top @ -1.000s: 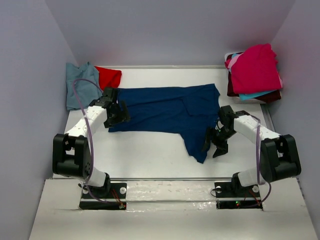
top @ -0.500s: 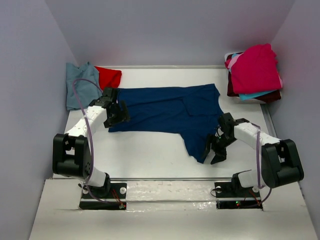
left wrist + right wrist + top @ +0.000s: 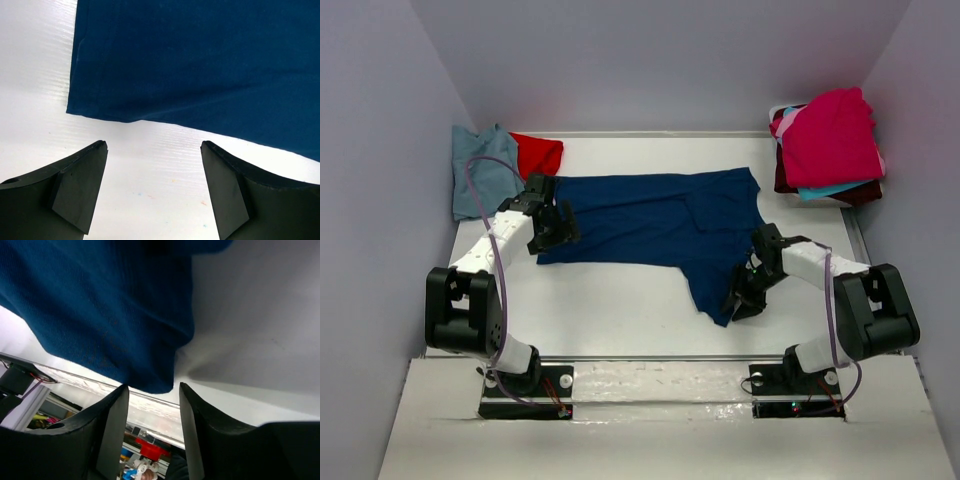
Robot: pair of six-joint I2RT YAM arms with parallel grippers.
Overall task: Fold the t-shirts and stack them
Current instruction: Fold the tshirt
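the navy t-shirt [image 3: 660, 225] spreads across the middle of the surface [image 3: 610, 315], leaving a bare strip along its near side and a narrower one behind it. the blue-grey t-shirt [image 3: 480, 180] and the red t-shirt [image 3: 538, 153] fill the far left corner; a heaped pile of t-shirts [image 3: 830, 140] fills the far right. walls [image 3: 380, 150] close in left, right and back.

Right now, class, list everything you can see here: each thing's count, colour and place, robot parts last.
navy tee: one, navy, spread mid-table
blue-grey tee: one, blue-grey, far left corner
red tee: one, red, beside the blue-grey tee
magenta tee: one, magenta, top of far-right pile
turquoise tee: one, turquoise, under it
maroon tee: one, maroon, low in pile
table: one, white, under everything
left gripper: one, black, open, at navy tee's left edge
right gripper: one, black, closing, at navy tee's near corner
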